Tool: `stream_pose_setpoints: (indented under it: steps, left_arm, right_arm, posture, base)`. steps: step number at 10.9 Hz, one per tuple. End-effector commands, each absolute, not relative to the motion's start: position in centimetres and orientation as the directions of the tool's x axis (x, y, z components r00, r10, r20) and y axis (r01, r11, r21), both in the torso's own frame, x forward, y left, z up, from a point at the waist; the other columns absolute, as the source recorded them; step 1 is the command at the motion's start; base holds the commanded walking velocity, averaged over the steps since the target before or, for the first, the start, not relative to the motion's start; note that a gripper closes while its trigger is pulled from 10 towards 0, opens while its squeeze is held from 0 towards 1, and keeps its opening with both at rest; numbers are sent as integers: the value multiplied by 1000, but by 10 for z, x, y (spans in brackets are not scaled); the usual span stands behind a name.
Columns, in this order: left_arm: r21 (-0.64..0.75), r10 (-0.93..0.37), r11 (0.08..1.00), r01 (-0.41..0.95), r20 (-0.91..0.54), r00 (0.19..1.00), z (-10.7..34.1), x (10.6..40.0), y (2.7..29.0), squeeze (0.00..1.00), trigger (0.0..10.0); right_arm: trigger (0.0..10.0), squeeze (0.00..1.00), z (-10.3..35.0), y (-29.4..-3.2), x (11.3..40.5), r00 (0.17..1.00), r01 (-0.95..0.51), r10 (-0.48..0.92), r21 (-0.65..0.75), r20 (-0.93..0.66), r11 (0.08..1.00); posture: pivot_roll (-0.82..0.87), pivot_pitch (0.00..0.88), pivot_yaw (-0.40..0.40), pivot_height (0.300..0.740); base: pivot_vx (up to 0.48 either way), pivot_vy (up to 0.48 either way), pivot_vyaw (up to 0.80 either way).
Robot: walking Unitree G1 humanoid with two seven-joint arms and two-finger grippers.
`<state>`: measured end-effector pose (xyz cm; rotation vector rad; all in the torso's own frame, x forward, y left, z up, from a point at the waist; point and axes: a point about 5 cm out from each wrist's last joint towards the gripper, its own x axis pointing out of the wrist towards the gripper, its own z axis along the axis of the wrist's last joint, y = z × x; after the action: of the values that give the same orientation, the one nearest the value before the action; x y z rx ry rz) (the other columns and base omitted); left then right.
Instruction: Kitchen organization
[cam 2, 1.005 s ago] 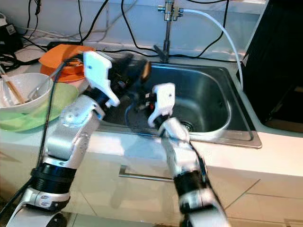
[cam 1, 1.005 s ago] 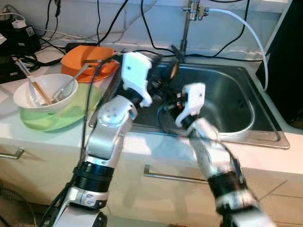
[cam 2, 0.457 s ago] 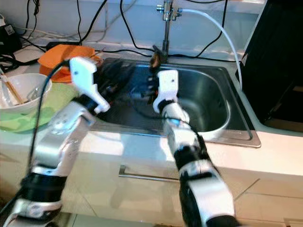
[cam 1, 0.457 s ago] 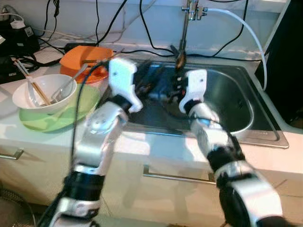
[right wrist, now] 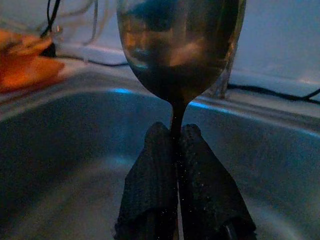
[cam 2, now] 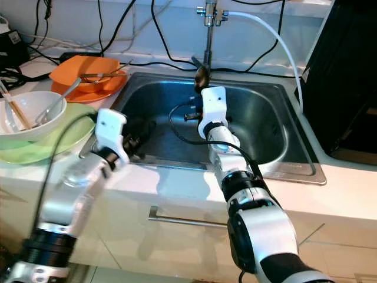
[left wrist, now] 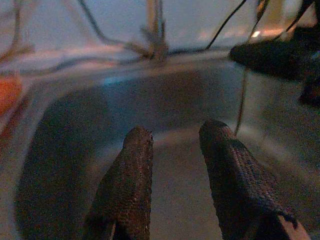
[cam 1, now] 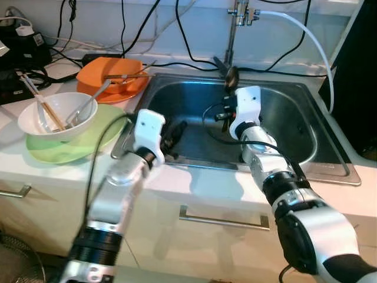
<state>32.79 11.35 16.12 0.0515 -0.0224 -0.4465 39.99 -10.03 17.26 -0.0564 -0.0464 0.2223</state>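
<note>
The right gripper pinches a metal spoon by its handle, above the steel sink — bowl end up. The left gripper hovers over the sink's left edge — fingers narrowly apart, holding nothing.

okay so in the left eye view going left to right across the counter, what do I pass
White bowl on the green plate → left pincer at the sink's near-left rim → spoon held in the right pincer → white hose.

bowl on plate — left of sink
</note>
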Motion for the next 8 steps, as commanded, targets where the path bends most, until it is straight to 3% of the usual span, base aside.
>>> stream_pose_setpoints:
  steps: [1,6,7,8]
  left_arm:
    - [60,-417,907,417,-21,909,153,327,114,0,10000]
    - [75,-390,915,396,-82,917,141,326,111,0,10000]
    - [73,-396,913,401,-77,915,140,324,108,0,10000]
    - [73,-395,913,400,-78,915,139,324,107,0,10000]
  right_arm:
    - [10000,0,174,-103,401,974,-218,221,-80,42,973]
    - [10000,0,156,-96,395,968,-253,252,-78,-15,964]
    - [10000,118,155,-96,395,966,-259,259,-78,-12,963]
    - [10000,988,154,-97,394,965,-262,262,-76,-12,962]
  posture:
    - [211,8,6,740]
    - [190,16,-9,740]
    - [177,16,-3,740]
    - [176,14,-4,740]
  base:
    - [0,0,0]
    - [0,0,0]
    - [0,0,0]
    - [0,0,0]
